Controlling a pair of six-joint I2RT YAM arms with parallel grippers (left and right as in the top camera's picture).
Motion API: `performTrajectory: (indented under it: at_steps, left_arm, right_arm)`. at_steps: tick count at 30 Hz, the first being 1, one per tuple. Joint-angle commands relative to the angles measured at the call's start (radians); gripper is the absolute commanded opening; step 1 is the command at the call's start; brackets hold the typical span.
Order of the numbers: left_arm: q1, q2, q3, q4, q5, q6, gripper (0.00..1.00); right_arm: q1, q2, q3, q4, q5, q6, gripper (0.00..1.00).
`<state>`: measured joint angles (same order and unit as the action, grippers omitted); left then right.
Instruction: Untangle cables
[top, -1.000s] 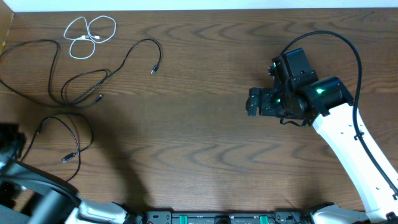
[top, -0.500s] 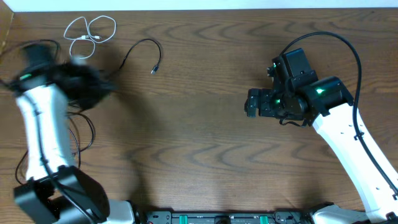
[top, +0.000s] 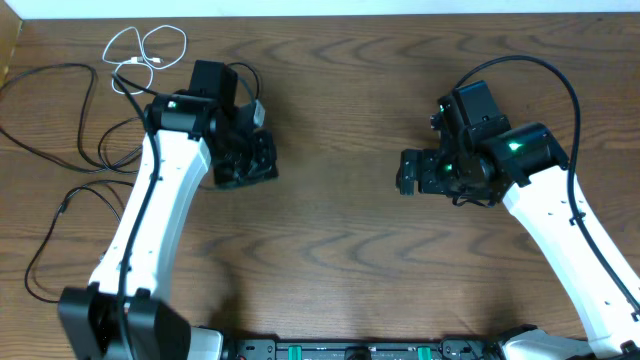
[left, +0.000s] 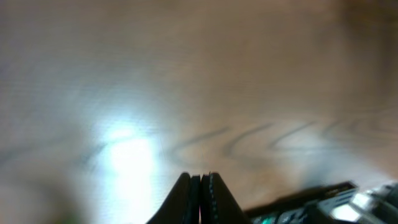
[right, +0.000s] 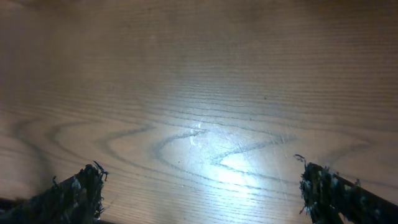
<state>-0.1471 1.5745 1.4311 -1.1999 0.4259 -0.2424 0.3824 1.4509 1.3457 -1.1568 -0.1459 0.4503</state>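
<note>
Reaching over the left half of the table (top: 330, 260), the left arm (top: 150, 210) has its gripper (left: 199, 179) well inside the table edge. In the left wrist view its fingers (left: 186, 193) are pressed flat together, and nothing shows between them. That view is blurred; only bare wood lies ahead of the tips.

Right gripper (top: 408, 170) sits over the right half of the table, pointing toward the centre. In the right wrist view its two fingers (right: 78, 190) stand wide apart at the frame's lower corners, with only bare wood grain between them. It holds nothing.

The cables all lie at the table's left end:
- white cable (top: 140, 63): loosely coiled near the far left corner, apart from both grippers.
- black cable (top: 60, 67): runs in from the left edge and curves down, just beside the left arm; part of it passes under the arm and cannot be followed.
- lower black loop (top: 75, 194): lies nearer the front, left of the arm.

Neither gripper touches any cable.
</note>
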Motion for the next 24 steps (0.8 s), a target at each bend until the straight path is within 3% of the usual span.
performTrajectory:
  at_steps: [1,15,20,24]
  left_arm:
    - [-0.01,-0.093,0.013,-0.072,-0.18,-0.026,0.08]
    - [-0.01,-0.644,-0.064,-0.171,-0.214,-0.044,0.09]
    - [-0.01,-0.822,-0.113,-0.191,-0.214,-0.051,0.27]
    - [-0.01,-0.906,-0.118,-0.21,-0.214,-0.051,0.62]
  right_arm:
    - [-0.025,0.0,-0.001,-0.003,-0.003,-0.025,0.99]
    - [-0.05,-0.022,-0.001,-0.027,-0.067,-0.056,0.99]
    - [-0.047,-0.093,-0.001,-0.053,-0.063,-0.067,0.99]
    - [-0.047,-0.174,-0.002,-0.09,-0.063,-0.075,0.99]
